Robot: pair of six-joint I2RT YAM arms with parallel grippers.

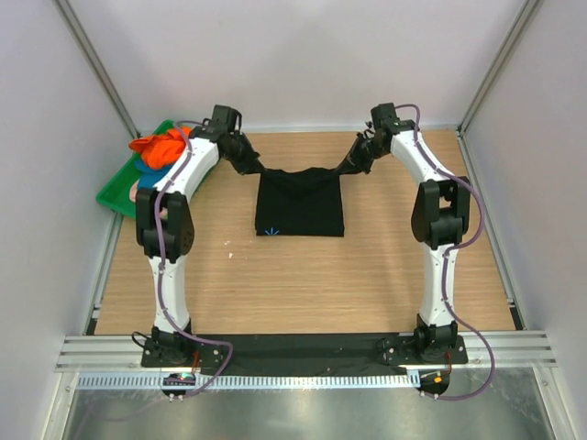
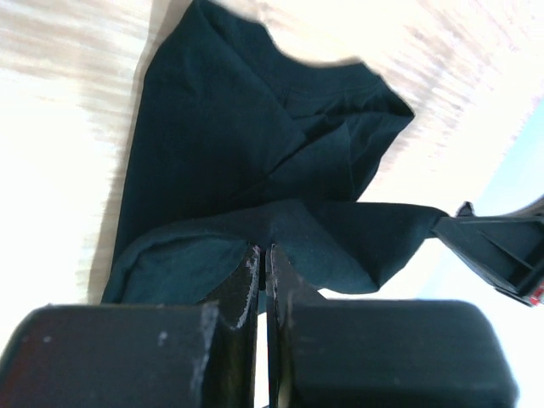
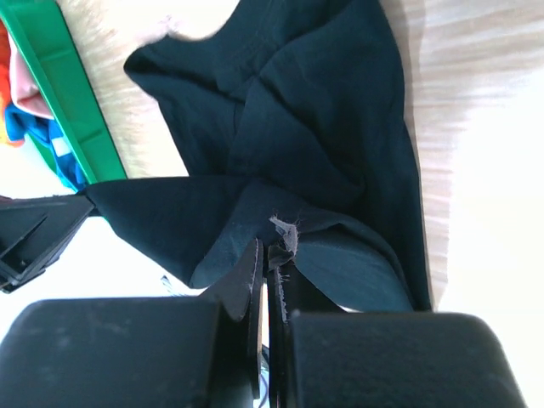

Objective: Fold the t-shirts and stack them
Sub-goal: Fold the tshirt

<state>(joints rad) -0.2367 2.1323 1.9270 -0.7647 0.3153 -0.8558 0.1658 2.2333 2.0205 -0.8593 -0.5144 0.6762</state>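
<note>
Reaching toward the upper centre of the top view, both arms arch inward. Left gripper [image 1: 249, 165] pinches the black t-shirt [image 1: 300, 209] at its upper left corner; right gripper [image 1: 354, 164] pinches the upper right corner. Top edge stretched between them, lower part flat on table [image 1: 303, 284].

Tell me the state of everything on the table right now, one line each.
left gripper: jaws shut on the black t-shirt.
right gripper: jaws shut on the black t-shirt.
black t-shirt: partly folded on the table, far edge lifted between both grippers.
green tray: holding crumpled clothes, far left.
orange t-shirt: crumpled, unfolded, in the green tray.
</note>
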